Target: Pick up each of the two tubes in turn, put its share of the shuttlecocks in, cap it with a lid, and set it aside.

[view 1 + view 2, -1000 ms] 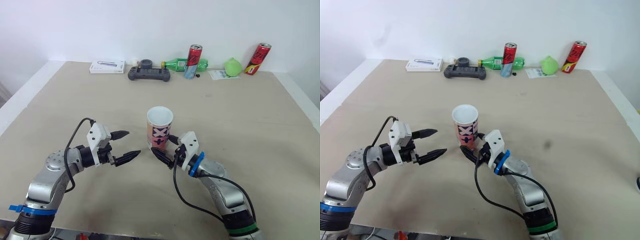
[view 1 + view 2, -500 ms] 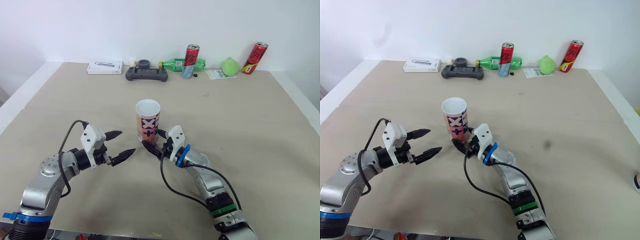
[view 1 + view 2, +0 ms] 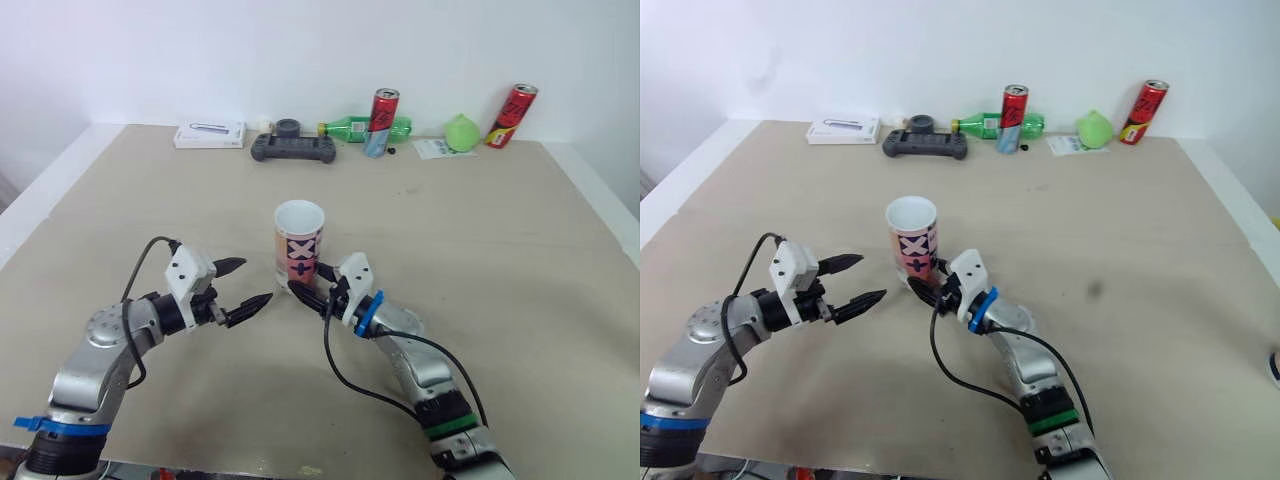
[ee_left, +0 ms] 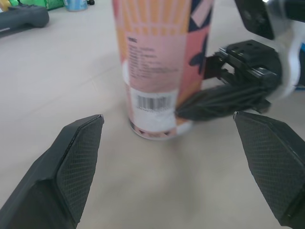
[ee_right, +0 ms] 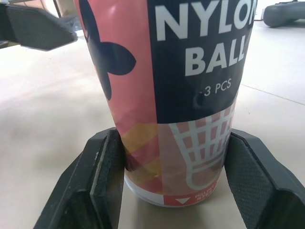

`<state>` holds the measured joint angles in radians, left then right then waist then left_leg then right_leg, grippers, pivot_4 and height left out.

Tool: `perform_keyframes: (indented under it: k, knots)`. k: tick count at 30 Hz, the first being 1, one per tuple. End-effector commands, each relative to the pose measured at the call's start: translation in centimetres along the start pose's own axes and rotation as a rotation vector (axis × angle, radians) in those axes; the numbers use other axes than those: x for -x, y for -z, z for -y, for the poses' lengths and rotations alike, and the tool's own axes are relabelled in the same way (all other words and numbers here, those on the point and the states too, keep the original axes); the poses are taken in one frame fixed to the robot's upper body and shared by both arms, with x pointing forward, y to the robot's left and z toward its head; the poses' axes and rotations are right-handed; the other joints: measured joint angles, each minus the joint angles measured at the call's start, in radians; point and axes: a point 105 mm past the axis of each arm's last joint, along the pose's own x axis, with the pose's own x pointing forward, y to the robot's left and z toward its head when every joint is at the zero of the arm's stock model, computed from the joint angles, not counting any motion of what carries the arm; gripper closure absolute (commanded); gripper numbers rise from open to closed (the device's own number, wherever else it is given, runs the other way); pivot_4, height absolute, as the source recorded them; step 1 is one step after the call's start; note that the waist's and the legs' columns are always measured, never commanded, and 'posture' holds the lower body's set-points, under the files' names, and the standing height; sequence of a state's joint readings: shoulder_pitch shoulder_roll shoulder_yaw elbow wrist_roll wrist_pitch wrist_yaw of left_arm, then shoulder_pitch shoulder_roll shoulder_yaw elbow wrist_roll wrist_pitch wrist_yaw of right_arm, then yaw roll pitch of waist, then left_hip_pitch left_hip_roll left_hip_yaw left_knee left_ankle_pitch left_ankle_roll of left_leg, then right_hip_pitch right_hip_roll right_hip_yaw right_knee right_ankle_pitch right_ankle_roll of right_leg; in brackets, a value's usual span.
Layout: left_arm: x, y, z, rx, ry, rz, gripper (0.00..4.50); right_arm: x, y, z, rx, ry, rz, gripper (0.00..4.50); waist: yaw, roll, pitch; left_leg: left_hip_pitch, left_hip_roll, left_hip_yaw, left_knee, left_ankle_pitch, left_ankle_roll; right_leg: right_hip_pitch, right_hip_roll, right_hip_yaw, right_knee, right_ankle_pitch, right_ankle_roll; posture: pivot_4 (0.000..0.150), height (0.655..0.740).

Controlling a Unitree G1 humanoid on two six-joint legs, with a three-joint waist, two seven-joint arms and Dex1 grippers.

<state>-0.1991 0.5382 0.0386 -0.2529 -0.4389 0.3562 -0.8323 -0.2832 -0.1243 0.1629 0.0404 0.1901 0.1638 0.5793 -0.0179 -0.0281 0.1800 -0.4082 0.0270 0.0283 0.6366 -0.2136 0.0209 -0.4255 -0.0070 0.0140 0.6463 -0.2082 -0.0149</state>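
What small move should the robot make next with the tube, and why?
Probably lift the tube slightly with the right gripper: its fingers seem to clasp the tube's base, which stands on the table; the left gripper is open nearby.

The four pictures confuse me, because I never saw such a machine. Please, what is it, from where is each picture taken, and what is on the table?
It is a humanoid robot with two arms, each ending in a black gripper with two fingers. The two wide pictures come from cameras in its head, looking down. The two close ones come from cameras on its wrists. The right gripper is closed on the base of a pink shuttlecock tube, which is open at the top and stands on the beige table. The left gripper is open beside it, not touching. Along the far edge are a white box, a game controller, a green bottle, a red can and a second red can.
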Motion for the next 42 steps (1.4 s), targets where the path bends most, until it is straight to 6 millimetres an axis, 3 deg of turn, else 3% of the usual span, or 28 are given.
perform_keyframes:
  k: [1, 4, 13, 17, 21, 25, 33, 42]
  knots:
    - [-1.7, -1.6, -0.1, -0.039, 0.032, 0.058, 0.00, 2.7, -3.3, 2.5, 0.040, 0.163, 0.104, 1.74, 0.003, 0.000, 0.000, 0.000, 0.000, 0.000, 0.000, 0.000, 0.000, 0.000, 0.000, 0.000, 0.000, 0.000, 0.000, 0.150, 0.7395]
    - [-3.9, -2.3, 0.4, -0.043, 0.098, 0.084, 0.00, 6.1, -4.2, 4.9, 0.044, 0.365, 0.134, 1.74, 0.007, -0.001, 0.000, 0.000, -0.002, 0.000, 0.000, 0.000, -0.001, 0.000, -0.001, 0.000, 0.000, 0.001, 0.003, 0.150, 0.7395]
    - [-12.8, -6.6, 3.8, -0.060, 0.387, 0.226, 0.00, 19.1, -5.2, 11.8, 0.135, 1.154, 0.146, 1.74, -0.004, -0.001, 0.000, 0.000, -0.006, 0.002, 0.000, 0.000, -0.001, 0.000, 0.001, 0.002, -0.001, 0.004, 0.008, 0.150, 0.7395]
    - [-15.1, -7.9, 5.3, -0.087, 0.480, 0.261, 0.00, 22.8, -4.7, 13.9, 0.147, 1.402, 0.139, 1.74, -0.008, -0.001, 0.000, 0.000, -0.006, 0.001, 0.000, 0.001, -0.001, 0.000, 0.002, 0.004, -0.001, 0.004, 0.008, 0.150, 0.7395]
    - [-16.4, -9.1, 6.7, -0.092, 0.542, 0.300, 0.00, 26.4, -2.9, 16.6, 0.083, 1.592, 0.110, 1.74, -0.009, -0.001, 0.000, 0.000, -0.006, 0.002, 0.000, 0.000, -0.001, 0.000, 0.003, 0.004, -0.001, 0.003, 0.008, 0.150, 0.7395]
    - [-16.6, -9.0, 7.2, -0.093, 0.561, 0.308, 0.00, 27.5, -2.2, 18.2, 0.055, 1.640, 0.115, 1.74, -0.009, 0.000, 0.001, 0.000, -0.006, 0.002, -0.001, 0.000, 0.000, -0.001, 0.003, 0.005, -0.001, 0.003, 0.008, 0.150, 0.7395]
    - [-15.8, -8.3, 7.3, -0.103, 0.562, 0.295, 0.00, 30.0, -2.7, 20.2, 0.049, 1.746, 0.176, 1.74, -0.009, 0.001, 0.000, 0.000, -0.006, 0.002, -0.001, 0.000, 0.001, 0.000, 0.004, 0.006, -0.001, 0.003, 0.008, 0.150, 0.7395]
    - [-15.5, -8.3, 7.2, -0.100, 0.546, 0.296, 0.00, 29.9, -1.4, 20.7, 0.009, 1.746, 0.166, 1.74, -0.010, 0.002, 0.000, 0.000, -0.007, 0.002, -0.001, 0.000, 0.001, 0.000, 0.004, 0.007, -0.001, 0.003, 0.008, 0.150, 0.7395]
